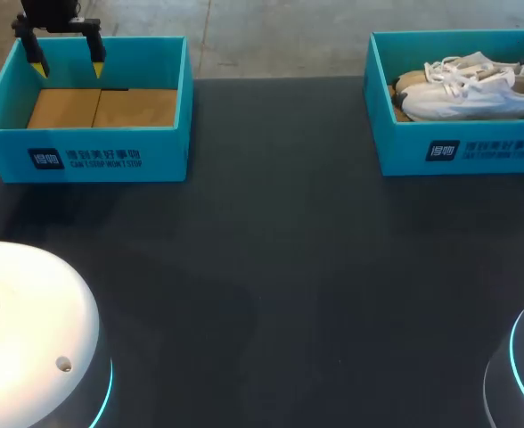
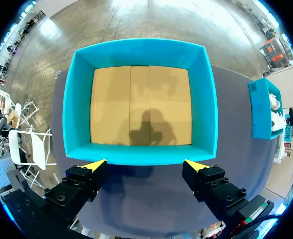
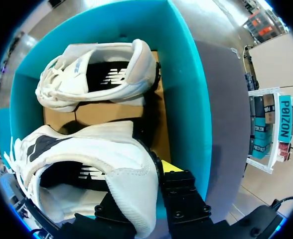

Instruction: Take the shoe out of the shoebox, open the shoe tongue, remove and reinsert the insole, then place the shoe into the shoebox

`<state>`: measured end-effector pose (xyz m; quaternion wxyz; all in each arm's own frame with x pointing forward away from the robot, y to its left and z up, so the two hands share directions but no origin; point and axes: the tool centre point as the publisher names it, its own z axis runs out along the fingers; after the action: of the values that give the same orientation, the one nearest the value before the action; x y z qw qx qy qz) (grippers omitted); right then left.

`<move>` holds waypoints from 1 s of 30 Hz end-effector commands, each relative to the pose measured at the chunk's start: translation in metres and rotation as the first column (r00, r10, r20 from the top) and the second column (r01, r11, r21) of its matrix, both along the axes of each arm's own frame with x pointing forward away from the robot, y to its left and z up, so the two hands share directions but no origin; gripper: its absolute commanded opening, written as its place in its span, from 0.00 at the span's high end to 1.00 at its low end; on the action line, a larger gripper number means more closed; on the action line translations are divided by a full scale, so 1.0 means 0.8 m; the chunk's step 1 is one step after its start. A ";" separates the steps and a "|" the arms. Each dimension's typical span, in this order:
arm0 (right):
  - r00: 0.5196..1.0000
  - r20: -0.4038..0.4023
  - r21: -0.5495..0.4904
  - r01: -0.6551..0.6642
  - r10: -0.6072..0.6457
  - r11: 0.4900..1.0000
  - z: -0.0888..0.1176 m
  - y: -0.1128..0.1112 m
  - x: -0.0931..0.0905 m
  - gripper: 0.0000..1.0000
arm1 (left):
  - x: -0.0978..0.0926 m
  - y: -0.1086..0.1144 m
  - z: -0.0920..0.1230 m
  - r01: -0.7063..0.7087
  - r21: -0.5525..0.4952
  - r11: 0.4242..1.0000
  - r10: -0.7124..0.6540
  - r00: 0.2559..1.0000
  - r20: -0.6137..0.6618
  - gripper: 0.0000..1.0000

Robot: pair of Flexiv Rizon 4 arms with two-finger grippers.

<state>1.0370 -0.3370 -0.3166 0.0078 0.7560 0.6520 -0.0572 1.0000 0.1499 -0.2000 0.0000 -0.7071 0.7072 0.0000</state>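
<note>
Right gripper (image 3: 145, 188) sits at the heel of the nearer white sneaker (image 3: 86, 164); it pinches the heel. The sneaker lies in the right shoebox (image 3: 182, 74), its long axis running left to right, heel at the right and toe at the left, with a second sneaker (image 3: 96, 74) beyond. It is white, laced, with a dark lining. My left gripper (image 2: 145, 165), spread wide, hangs over the empty left shoebox (image 2: 141, 52), well apart.
</note>
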 end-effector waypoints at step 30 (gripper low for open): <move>1.000 0.016 -0.065 0.024 -0.023 0.998 0.193 0.048 -0.019 1.00 | 0.000 0.000 0.000 0.000 0.000 1.000 0.000 1.000 0.000 0.00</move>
<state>1.0293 -0.3024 -0.1719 0.0314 0.7621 0.6423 -0.0759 1.0000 0.1499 -0.2001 0.0000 -0.7071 0.7072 0.0000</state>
